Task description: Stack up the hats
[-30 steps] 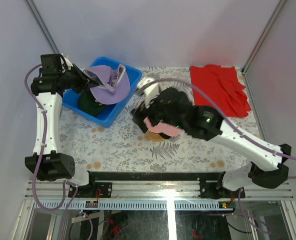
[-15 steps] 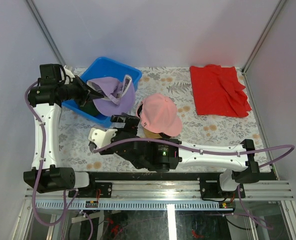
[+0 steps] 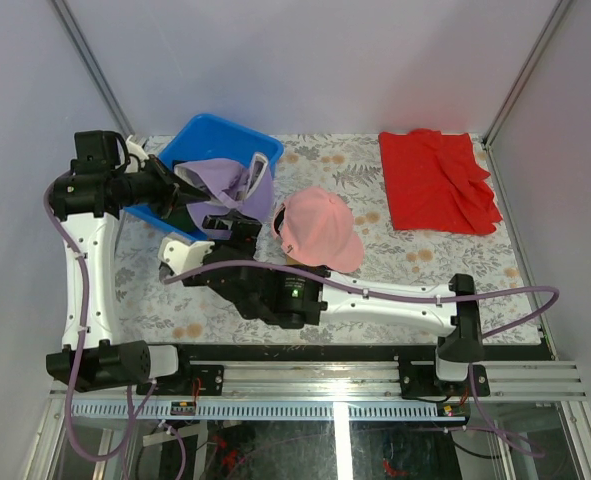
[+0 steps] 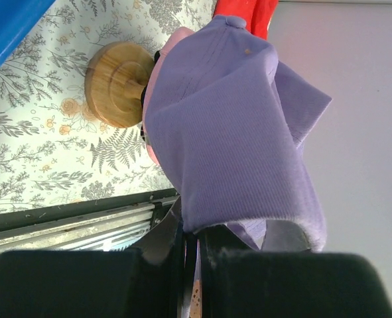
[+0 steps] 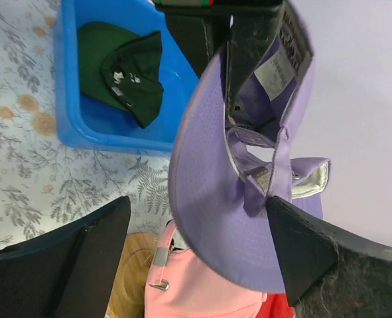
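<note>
Floral table [image 3: 415, 250]; L hand's [image 3: 197, 183] lavender cap [image 4: 235, 132], tag [image 5: 273, 74] illegible.

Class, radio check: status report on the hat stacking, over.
Left hand shut on lavender cap, held aloft. Right hand open beside it, may crowd the move. Pink cap on stand, green cap in blue bin.

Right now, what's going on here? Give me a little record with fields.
Left pincer: shut on the purple cap, holding it in the air near the bin
Right pincer: open, close to the purple cap
Pink cap: on the stand
Green cap: lying in the bin
Red cloth: far right corner of the table
</note>
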Controlling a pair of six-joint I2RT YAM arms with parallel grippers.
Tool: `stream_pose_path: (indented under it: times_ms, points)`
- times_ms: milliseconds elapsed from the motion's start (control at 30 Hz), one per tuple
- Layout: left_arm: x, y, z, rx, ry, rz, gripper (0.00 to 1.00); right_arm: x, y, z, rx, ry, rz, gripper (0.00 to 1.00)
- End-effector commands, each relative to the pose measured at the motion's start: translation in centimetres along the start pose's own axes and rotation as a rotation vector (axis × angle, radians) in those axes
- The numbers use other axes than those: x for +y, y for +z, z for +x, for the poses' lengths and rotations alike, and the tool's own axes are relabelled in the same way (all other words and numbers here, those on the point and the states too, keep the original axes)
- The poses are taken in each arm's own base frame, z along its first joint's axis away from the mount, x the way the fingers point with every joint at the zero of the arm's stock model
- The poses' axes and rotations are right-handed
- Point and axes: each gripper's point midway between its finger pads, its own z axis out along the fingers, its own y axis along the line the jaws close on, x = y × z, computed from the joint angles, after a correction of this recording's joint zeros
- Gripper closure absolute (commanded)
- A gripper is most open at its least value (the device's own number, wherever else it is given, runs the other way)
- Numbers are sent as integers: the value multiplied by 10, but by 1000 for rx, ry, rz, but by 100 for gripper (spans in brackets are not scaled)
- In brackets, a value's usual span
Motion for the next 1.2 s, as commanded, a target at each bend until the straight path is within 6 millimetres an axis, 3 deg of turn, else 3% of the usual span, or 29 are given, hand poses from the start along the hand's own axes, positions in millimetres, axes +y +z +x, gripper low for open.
stream_pose_path:
  times_ms: [0, 167, 200, 300, 400, 433, 500, 600, 700, 833, 867, 900, 933, 1033, 1167]
  points:
    - [-23, -17, 17, 35, 3, 83, 99, -35, 7, 9, 39, 6, 92, 13]
    - [-32, -25, 24, 51, 5, 110, 99, -52, 19, 30, 96, 22, 194, 23]
    - [-33, -26, 24, 52, 5, 114, 99, -53, 21, 32, 102, 28, 206, 31]
    - [-35, -26, 25, 56, 6, 118, 99, -55, 23, 34, 121, 33, 235, 69]
    - [-33, -25, 24, 54, 8, 111, 98, -57, 20, 33, 126, 57, 226, 96]
    - [-33, -25, 22, 48, 12, 109, 97, -58, 17, 33, 131, 65, 215, 100]
    - [-34, -23, 15, 22, 23, 102, 89, -60, 9, 29, 123, 111, 172, 100]
    - [-39, -19, -4, -43, 40, 105, 65, -65, -10, 18, 90, 259, 66, 100]
    - [-56, -21, -31, -142, 66, 128, 56, -79, -35, 1, 30, 423, -22, 100]
    - [-73, -34, -64, -304, 84, 118, 49, -112, -61, -15, -34, 619, -89, 100]
    - [-76, -36, -71, -340, 83, 115, 38, -121, -65, -16, -48, 681, -109, 100]
    - [-76, -38, -77, -370, 76, 111, 8, -129, -67, -15, -53, 749, -126, 100]
    - [-76, -38, -82, -396, 71, 110, 1, -142, -74, -15, -72, 820, -139, 100]
    - [-74, -33, -91, -427, 67, 122, 0, -170, -87, -5, -100, 1013, -177, 100]
    - [-48, -13, -95, -408, 45, 75, 0, -198, -103, 6, -129, 1241, -245, 100]
